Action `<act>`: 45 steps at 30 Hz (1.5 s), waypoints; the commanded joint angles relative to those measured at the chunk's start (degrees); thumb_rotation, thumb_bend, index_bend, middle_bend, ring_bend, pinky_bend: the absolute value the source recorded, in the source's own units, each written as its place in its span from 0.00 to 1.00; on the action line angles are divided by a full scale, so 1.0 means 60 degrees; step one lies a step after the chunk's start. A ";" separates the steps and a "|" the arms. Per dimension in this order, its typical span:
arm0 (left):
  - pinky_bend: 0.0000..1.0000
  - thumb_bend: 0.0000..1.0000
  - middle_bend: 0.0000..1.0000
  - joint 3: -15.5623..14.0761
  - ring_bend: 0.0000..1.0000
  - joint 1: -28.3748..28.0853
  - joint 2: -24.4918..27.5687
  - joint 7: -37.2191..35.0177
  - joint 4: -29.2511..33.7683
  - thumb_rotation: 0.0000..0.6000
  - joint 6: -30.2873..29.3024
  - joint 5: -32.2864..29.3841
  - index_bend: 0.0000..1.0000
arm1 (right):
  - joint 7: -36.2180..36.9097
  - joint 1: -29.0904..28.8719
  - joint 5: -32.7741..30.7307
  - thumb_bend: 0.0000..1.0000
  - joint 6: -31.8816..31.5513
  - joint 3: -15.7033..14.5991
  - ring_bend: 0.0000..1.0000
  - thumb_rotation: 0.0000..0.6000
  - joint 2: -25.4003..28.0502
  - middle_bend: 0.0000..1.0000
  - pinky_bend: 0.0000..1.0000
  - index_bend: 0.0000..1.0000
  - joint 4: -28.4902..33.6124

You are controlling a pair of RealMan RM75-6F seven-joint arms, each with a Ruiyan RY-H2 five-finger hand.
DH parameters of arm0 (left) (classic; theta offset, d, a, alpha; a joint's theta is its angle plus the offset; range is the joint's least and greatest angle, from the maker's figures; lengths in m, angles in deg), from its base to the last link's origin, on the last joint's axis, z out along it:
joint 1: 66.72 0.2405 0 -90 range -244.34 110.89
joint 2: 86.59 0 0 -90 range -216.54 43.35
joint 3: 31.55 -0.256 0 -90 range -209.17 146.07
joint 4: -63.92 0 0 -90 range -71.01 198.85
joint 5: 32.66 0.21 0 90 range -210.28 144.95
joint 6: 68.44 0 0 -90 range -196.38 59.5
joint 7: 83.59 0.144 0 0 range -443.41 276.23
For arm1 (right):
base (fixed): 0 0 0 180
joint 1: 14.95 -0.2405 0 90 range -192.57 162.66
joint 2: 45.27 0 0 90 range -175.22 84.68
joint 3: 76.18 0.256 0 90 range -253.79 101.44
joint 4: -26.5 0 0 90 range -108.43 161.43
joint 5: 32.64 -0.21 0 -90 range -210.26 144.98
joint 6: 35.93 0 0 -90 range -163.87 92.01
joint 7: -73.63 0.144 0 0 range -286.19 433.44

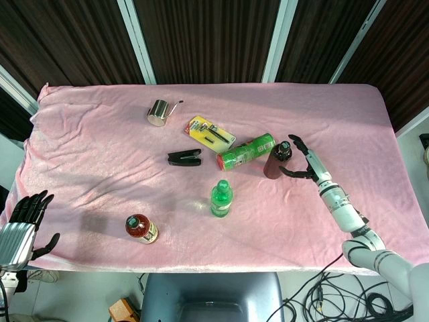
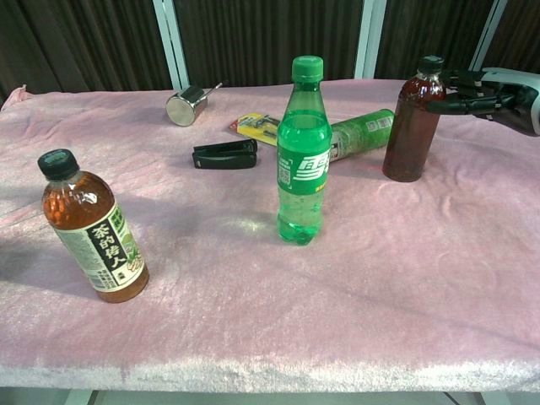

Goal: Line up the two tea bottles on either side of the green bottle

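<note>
Nearest the chest camera, one tea bottle [image 2: 93, 229] stands upright on the pink tabletop [image 2: 405, 278], left of the single upright green bottle [image 2: 302, 152]. The second tea bottle [image 2: 413, 118] stands right and farther back, beside a toppled green can [image 2: 363, 133] that points toward it. A stapler [image 2: 224, 155], carded pack [image 1: 210, 132] and metal cup [image 2: 186, 105] lie behind, while the right robot hand [image 1: 303, 159] is spread beside this bottle and the left robot hand [image 1: 23, 218] hangs open over the table's near-left corner.

Lab-like test rig: pink cloth-draped table [image 1: 100, 134], dark wall panels [image 1: 201, 33], floor cables [image 1: 335, 285].

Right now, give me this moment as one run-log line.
right hand open beside right tea bottle, contact unclear | left hand open, above near-left table corner | left tea bottle upright | green bottle upright, centre
</note>
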 commanded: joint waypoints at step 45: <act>0.06 0.33 0.02 0.0059 0.00 0.0074 0.0157 -0.0174 0.0107 1.00 0.0005 -0.0116 0.00 | -0.2175 -0.0100 -0.0730 0.33 -0.1753 0.0498 0.61 1.00 -0.1488 0.68 0.65 0.99 0.0047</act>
